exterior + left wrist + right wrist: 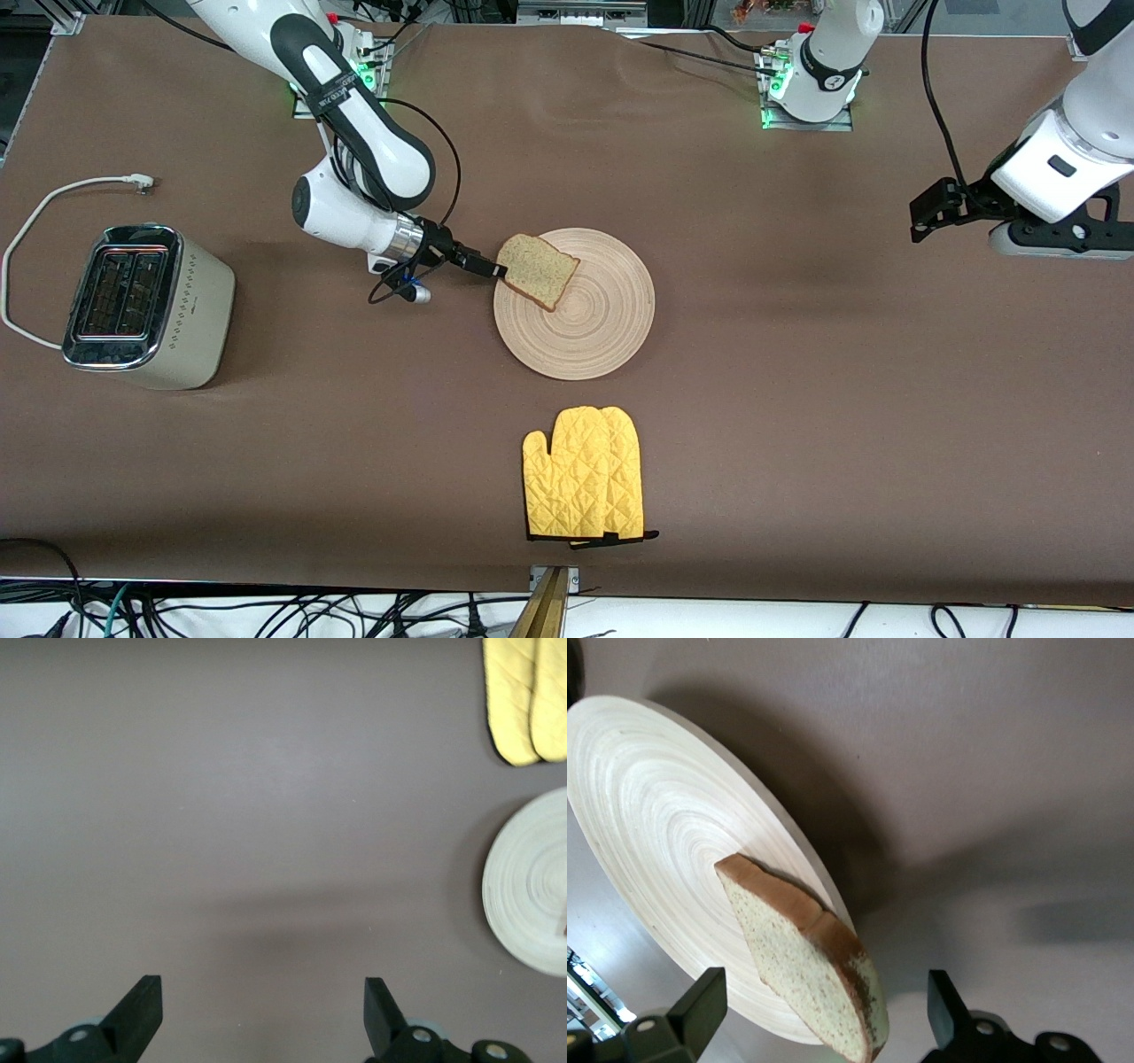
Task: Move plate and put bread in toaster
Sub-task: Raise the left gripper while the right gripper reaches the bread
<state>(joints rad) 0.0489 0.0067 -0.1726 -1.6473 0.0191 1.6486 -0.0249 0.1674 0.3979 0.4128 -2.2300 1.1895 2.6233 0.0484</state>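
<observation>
The right gripper (819, 1010) has its fingers spread wide, and the bread (806, 970) lies ahead of them on the plate (647, 833), not clamped. If they close crooked (only the crust is near), the slice may slide. The left gripper (263, 1014) waits apart, fingers also spread, over bare table.

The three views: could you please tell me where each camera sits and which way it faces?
Front view: high across the table, facing both arms, toaster, oven mitt.
Left wrist view: on the left arm, looking down past the open left gripper at bare table.
Right wrist view: open right gripper short of the bread.
All share the plate.
</observation>
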